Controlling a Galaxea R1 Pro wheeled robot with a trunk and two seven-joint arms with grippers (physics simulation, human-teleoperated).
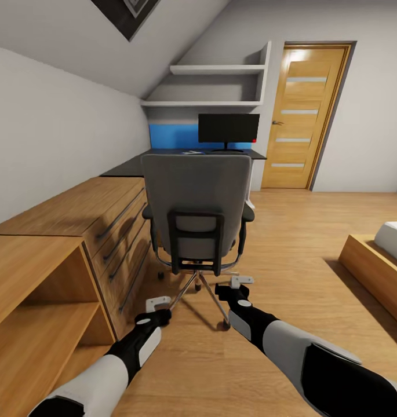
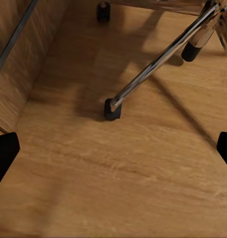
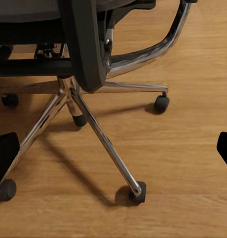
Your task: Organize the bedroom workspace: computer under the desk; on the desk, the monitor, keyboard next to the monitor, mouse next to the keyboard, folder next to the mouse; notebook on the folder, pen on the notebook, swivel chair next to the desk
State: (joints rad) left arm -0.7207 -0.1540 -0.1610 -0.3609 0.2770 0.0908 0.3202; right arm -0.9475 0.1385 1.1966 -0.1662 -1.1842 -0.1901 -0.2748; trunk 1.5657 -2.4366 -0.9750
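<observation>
Head view: the chair (image 1: 195, 214) stands at 12 o'clock, its back to the robot, blocking the surface (image 1: 163, 162) where the screen (image 1: 228, 128) sits. Both the left tool (image 1: 159, 302) and right tool (image 1: 240, 284) hang low, spread wide and empty, probably ready to push it.

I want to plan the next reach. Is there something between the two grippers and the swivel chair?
Nothing visible stands between them. The swivel chair is directly ahead, its back toward the robot, and only bare wooden floor lies between its chrome base and the left gripper and right gripper. The wooden drawer chest stands beside it.
</observation>
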